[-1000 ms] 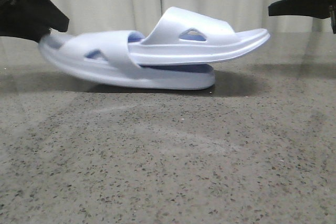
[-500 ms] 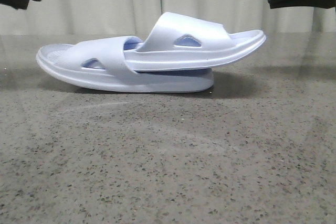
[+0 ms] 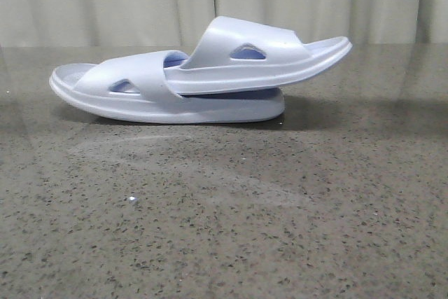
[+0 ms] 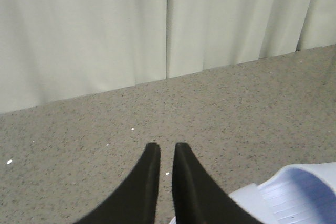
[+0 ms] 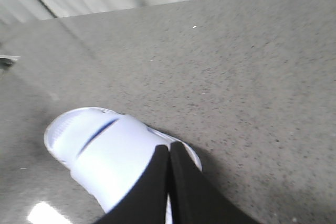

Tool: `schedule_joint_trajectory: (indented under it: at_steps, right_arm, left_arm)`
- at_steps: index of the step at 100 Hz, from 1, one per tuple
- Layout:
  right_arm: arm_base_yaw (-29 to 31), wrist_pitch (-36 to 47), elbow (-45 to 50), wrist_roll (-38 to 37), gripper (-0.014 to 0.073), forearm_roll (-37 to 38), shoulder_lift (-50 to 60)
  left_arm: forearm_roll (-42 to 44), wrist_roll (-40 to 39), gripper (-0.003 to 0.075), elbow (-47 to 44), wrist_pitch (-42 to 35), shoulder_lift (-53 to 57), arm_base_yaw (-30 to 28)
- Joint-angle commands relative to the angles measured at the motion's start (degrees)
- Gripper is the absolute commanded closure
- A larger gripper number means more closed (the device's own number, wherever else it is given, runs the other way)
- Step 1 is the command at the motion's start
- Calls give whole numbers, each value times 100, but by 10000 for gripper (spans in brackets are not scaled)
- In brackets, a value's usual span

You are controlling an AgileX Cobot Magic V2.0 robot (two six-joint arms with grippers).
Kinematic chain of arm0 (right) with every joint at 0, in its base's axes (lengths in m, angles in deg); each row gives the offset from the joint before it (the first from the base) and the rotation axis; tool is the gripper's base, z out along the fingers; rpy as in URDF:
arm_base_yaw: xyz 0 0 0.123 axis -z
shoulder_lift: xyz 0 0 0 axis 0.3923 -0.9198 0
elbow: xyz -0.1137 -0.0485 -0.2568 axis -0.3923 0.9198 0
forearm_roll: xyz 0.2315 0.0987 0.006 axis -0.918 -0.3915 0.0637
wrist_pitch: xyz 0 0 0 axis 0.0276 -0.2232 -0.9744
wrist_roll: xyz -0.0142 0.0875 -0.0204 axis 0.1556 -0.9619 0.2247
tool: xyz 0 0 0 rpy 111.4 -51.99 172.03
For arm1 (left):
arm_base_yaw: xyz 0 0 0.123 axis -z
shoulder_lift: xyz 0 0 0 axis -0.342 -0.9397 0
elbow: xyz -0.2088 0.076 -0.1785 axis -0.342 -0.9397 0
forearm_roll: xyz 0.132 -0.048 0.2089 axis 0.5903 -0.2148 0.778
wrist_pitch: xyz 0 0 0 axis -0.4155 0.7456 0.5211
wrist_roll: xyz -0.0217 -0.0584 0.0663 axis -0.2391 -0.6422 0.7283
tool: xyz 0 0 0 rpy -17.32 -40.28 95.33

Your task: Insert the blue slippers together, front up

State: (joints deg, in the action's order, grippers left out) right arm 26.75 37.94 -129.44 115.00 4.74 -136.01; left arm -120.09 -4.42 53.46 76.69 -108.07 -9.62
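Blue slippers (image 3: 203, 78) are lying nested on the speckled grey surface (image 3: 231, 215) toward its far part, both soles down; the upper slipper (image 3: 266, 57) is passing under the strap of the lower slipper (image 3: 140, 96) and projecting to the right past its end. Neither claw is touching the pair. The left claw (image 4: 161, 153) is hanging above the surface with its tips nearly together, and the right claw (image 5: 169, 153) is hanging above the pair with its tips together. Pale curtains (image 3: 126, 1) are hanging beyond the surface.
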Motion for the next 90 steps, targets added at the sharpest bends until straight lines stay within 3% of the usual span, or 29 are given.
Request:
schedule_joint_trajectory:
  at_steps: [1, 19, 33, 62, 90]
  right_arm:
    - [-622, 1245, 385, 42, 673, 80, 710]
    - [-1646, 2460, 1398, 42, 673, 452, 1826]
    - [-1948, 2665, 2112, 42, 673, 452, 2616]
    - [-1958, 2627, 3321, 32, 673, 15, 3830]
    - [-1958, 2316, 4064, 32, 673, -498, 4012]
  left_arm:
    - [-25, 35, 705, -141, -902, 288, 613]
    - [79, 35, 705, -791, -2023, 646, 1829]
    - [-47, 35, 705, -1264, -2636, 1106, 2424]
    - [-414, 13, 705, -2510, -3349, 2178, 2823]
    - [-524, -213, 705, -3292, -3690, 2786, 2942]
